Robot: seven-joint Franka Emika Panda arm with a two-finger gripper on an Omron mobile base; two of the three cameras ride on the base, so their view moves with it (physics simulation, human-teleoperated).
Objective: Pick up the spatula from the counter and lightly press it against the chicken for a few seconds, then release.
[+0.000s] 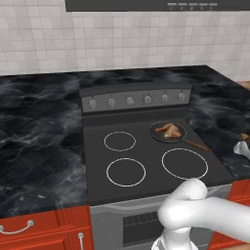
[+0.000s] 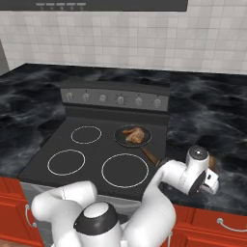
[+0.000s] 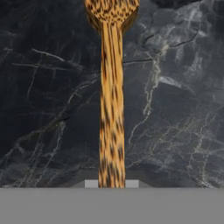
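Observation:
The wooden spatula (image 3: 111, 109) runs straight up the middle of the hand view over black marble counter, its rounded head at the top edge. My gripper (image 3: 111, 183) is shut on the lower end of its handle. From the base cameras the gripper (image 2: 211, 182) is low over the counter just right of the stove, with a bit of the spatula (image 2: 212, 164) showing beside the hand. At the right edge of the left base view the gripper (image 1: 242, 148) shows too. The chicken (image 1: 168, 130) (image 2: 134, 135) lies in a dark frying pan (image 1: 157, 133) on the back right burner.
The pan's brown handle (image 1: 197, 145) (image 2: 149, 155) points toward the stove's front right corner, near my hand. A knob panel (image 1: 136, 100) rises behind the burners. Black marble counter (image 2: 207, 116) stretches on both sides. Red cabinets (image 1: 44, 229) sit below.

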